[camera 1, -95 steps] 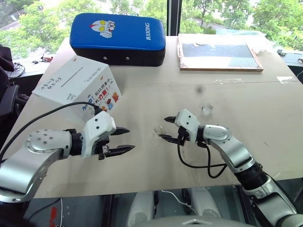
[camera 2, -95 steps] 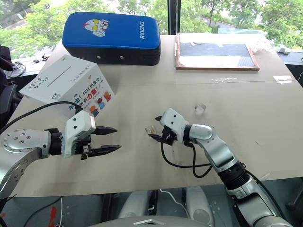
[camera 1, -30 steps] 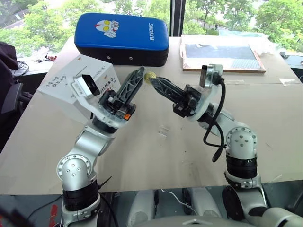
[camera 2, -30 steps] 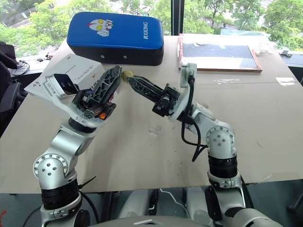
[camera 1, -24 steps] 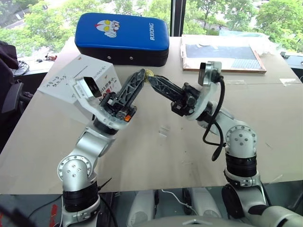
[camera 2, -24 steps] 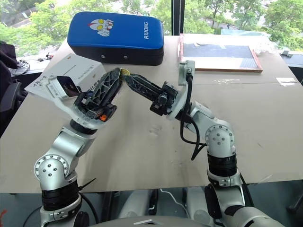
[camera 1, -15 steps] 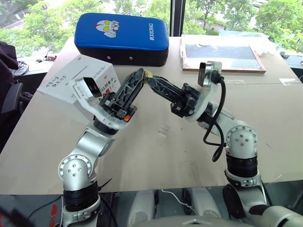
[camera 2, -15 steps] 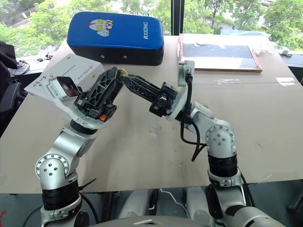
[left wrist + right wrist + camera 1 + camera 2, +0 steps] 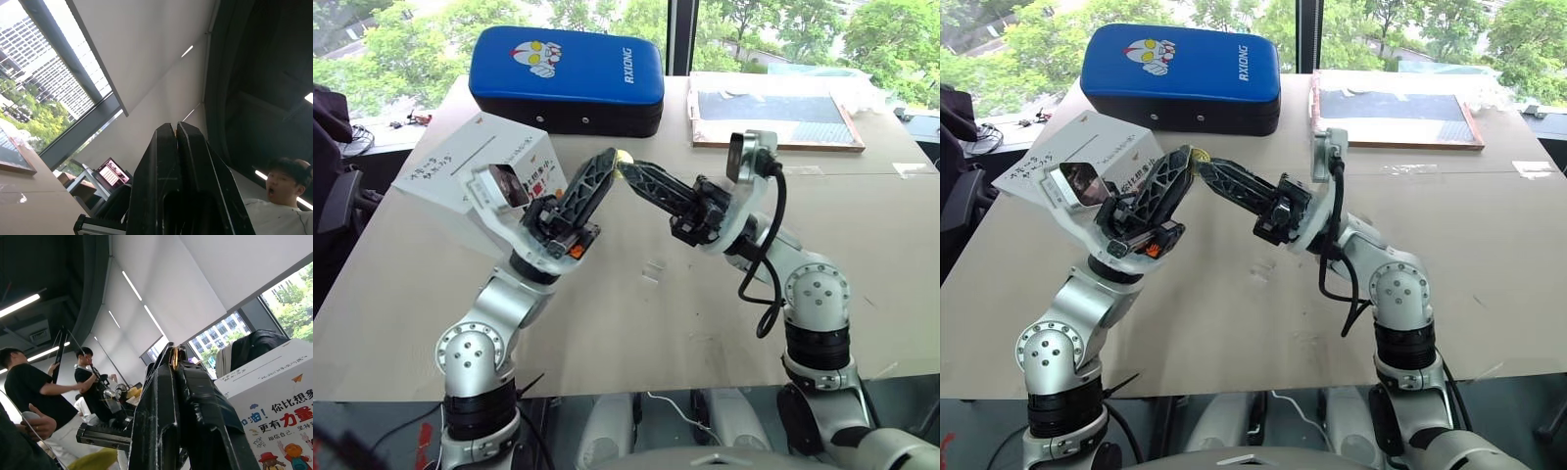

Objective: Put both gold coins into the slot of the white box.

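both tools meet tip to tip above the tabletop (image 9: 862, 245): right tool (image 9: 628, 168) clamped on a gold coin (image 9: 624, 158), left tool (image 9: 606, 161) pressed together, beside the white box (image 9: 440, 176).

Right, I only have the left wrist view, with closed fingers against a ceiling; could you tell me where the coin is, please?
Observer: A gold coin sits where the tips of the left gripper and right gripper meet, raised above the table.
Operator: Is the right gripper holding it?
Observer: Yes, the right wrist view shows a gold edge pinched between its shut fingers.
Operator: And where is the slot?
Observer: The slot is in the top face of the white box, off to the robot's left of both grippers and apart from them.
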